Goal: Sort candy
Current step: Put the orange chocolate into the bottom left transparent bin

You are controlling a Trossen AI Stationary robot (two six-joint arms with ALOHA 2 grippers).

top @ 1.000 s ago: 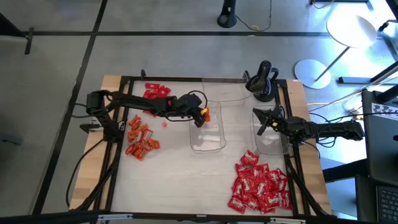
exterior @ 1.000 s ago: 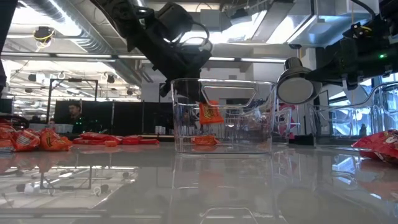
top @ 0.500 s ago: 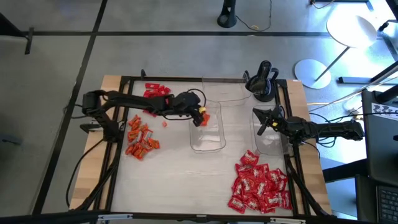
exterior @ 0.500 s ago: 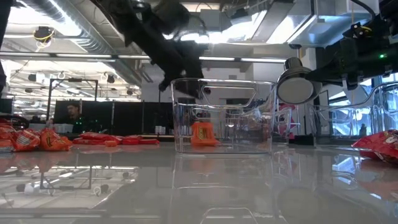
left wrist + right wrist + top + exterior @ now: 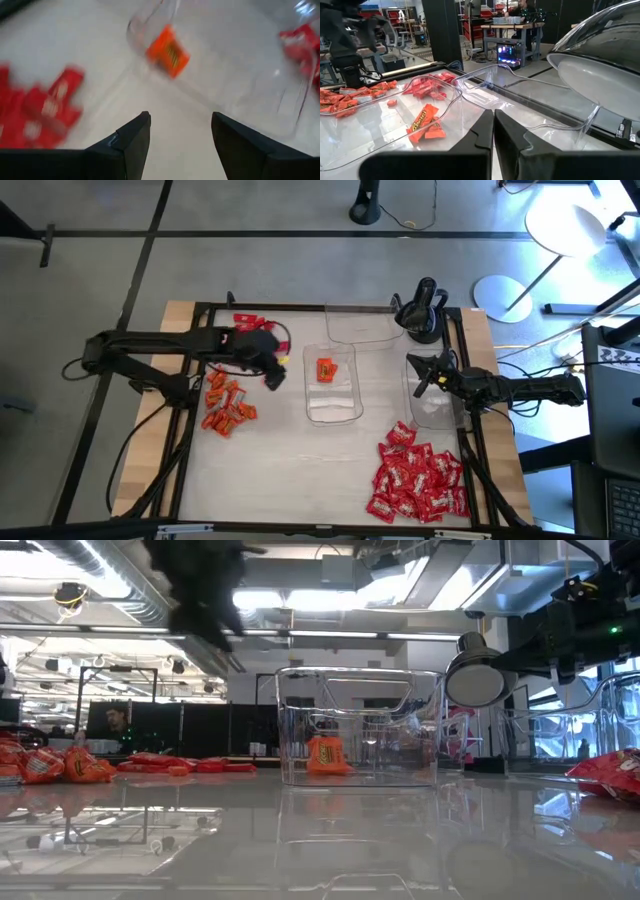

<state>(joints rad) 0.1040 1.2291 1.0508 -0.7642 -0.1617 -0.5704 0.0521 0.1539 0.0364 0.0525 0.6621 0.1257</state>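
Two orange candies (image 5: 425, 125) lie on the floor of the clear middle tray (image 5: 333, 405); they also show from above (image 5: 326, 370) and in the left wrist view (image 5: 168, 51). My left gripper (image 5: 272, 372) hangs open and empty above the table, between that tray and the orange candy pile (image 5: 225, 402). Its fingers (image 5: 132, 137) stand apart with nothing between them. Red candy (image 5: 250, 328) lies at the far left. Red candy with white marks (image 5: 415, 480) is heaped at the near right. My right gripper (image 5: 415, 385) waits shut above the right tray (image 5: 432, 408).
A third clear tray (image 5: 358, 328) stands at the far edge behind the middle one. A dark stand (image 5: 420, 310) sits at the far right. A black frame (image 5: 190, 430) runs along the table's sides. Bare tabletop lies in front of the middle tray.
My left gripper has opened over the middle tray and let go of an orange candy, which has fallen onto the tray's floor. The gripper has then risen and drawn back toward the table's left edge, clear of the tray.
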